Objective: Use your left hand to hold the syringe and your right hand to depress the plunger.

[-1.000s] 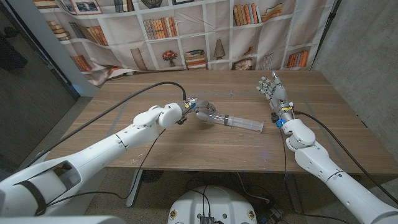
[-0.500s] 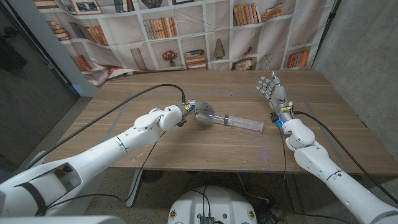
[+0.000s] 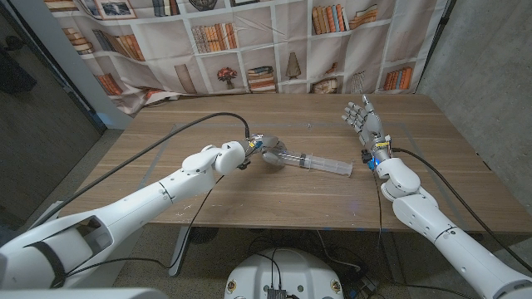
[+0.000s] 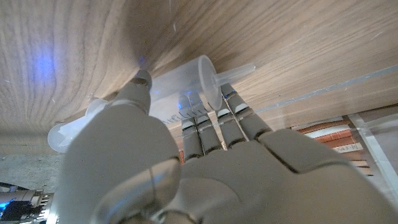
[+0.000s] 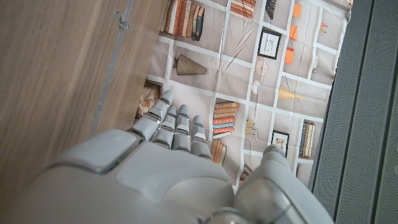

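A lab-like test room: wooden table (image 3: pixel 274 191), bookshelf-printed backdrop (image 3: pixel 249 41) (a hung cloth).

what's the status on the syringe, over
Left robot hand fingers around the clear plastic syringe at its left end, syringe lying on the wooden table. Right robot hand open, apart from it. Nothing in between.

The head view looks down from above the robot over the whole bench (image 3: pixel 274 195), facing a bookshelf-print curtain (image 3: pixel 249 50) behind it. The left wrist view sits very close behind the left robot hand (image 4: pixel 205 162), turned so the bench surface shows overhead; it shares the syringe (image 4: pixel 168 99) with the head view. The right wrist view looks along the palm of the right robot hand (image 5: pixel 168 168) toward the same curtain, with the bench edge alongside.
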`<state>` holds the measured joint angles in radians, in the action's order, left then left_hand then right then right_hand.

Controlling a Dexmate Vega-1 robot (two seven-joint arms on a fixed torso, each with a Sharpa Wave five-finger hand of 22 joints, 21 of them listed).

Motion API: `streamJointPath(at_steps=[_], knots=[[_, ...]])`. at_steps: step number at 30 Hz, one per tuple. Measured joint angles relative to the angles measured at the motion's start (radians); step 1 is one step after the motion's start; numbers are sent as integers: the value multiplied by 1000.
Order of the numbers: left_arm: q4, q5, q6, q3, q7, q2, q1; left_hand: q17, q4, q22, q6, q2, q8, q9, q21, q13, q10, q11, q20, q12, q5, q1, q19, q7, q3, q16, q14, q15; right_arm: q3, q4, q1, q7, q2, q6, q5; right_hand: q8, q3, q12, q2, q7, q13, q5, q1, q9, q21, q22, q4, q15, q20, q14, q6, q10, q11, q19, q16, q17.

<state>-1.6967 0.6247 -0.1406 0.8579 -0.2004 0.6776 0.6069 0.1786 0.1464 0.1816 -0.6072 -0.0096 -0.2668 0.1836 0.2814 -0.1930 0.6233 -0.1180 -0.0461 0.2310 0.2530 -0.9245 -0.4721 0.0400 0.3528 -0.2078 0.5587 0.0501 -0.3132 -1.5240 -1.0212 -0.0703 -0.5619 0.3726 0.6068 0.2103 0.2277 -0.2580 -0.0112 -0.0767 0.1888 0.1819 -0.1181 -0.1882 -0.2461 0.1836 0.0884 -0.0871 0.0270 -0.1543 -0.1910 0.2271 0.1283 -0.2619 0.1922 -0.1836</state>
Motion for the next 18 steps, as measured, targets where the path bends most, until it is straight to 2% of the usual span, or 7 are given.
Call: streamJointPath(at_steps=[7, 9, 11, 12, 16, 18], knots=[[5, 7, 2, 6, 6, -8, -8, -1, 10, 5, -139, 23, -17, -1, 59, 0, 161, -22, -9, 5, -57, -86, -149, 17, 43, -25, 203, 23, 0, 3, 0, 1, 2, 2, 1, 0, 0, 0, 0, 0, 0, 0, 0, 0, 0, 0, 0, 0, -4, 0, 0, 0, 0, -4, 0, 0], [8, 8, 2, 8, 7, -12, -11, -1, 18, 7, -177, 19, -39, -1, 81, 0, 222, -22, -13, 10, -68, -98, -198, 22, 51, -29, 274, 37, 0, 4, 0, 1, 2, 3, 1, 0, 0, 0, 0, 0, 0, 0, 0, 0, 0, 0, 0, 0, -4, 0, 0, 0, 0, -4, 0, 0], [8, 8, 1, 10, 5, -14, -13, -2, 26, 10, -191, 19, -67, 0, 115, -1, 280, 7, -23, 23, -73, -98, -263, 17, 59, -39, 346, 36, 0, 5, 0, 1, 2, 5, 1, 0, 0, 0, 0, 0, 0, 0, 0, 0, 0, 0, 0, 0, -4, 0, 0, 0, 0, -4, 0, 0], [9, 8, 0, 11, 2, -15, -15, -2, 29, 10, -205, 17, -74, 1, 129, -6, 297, 24, -28, 30, -76, -100, -289, 4, 62, -41, 372, 31, 0, 5, 0, 0, 2, 5, 1, 0, 0, 0, 0, 0, 0, 0, 0, 0, 0, 0, 0, 0, -4, 0, 0, 0, 0, -4, 0, 0], [10, 8, -10, 14, -4, -21, -18, 10, 37, 8, -249, 6, -84, 7, 175, -48, 350, 70, -54, 58, -79, -111, -379, -41, 70, -67, 435, 25, 0, 8, 0, 1, 2, 7, 1, 0, 0, 0, 0, 0, 0, 0, 0, 0, 0, 0, 0, 0, -2, 0, 0, 0, 0, -6, 0, 0], [10, 8, -19, 14, -5, -24, -19, 15, 37, 7, -256, 6, -84, 10, 188, -61, 362, 82, -62, 65, -79, -111, -404, -48, 70, -74, 448, 27, 0, 8, 0, 1, 3, 7, 1, -4, 0, 0, 0, 0, 0, 0, 0, 0, 0, 0, 0, 0, -2, 0, 0, 0, 0, -6, 0, 0]])
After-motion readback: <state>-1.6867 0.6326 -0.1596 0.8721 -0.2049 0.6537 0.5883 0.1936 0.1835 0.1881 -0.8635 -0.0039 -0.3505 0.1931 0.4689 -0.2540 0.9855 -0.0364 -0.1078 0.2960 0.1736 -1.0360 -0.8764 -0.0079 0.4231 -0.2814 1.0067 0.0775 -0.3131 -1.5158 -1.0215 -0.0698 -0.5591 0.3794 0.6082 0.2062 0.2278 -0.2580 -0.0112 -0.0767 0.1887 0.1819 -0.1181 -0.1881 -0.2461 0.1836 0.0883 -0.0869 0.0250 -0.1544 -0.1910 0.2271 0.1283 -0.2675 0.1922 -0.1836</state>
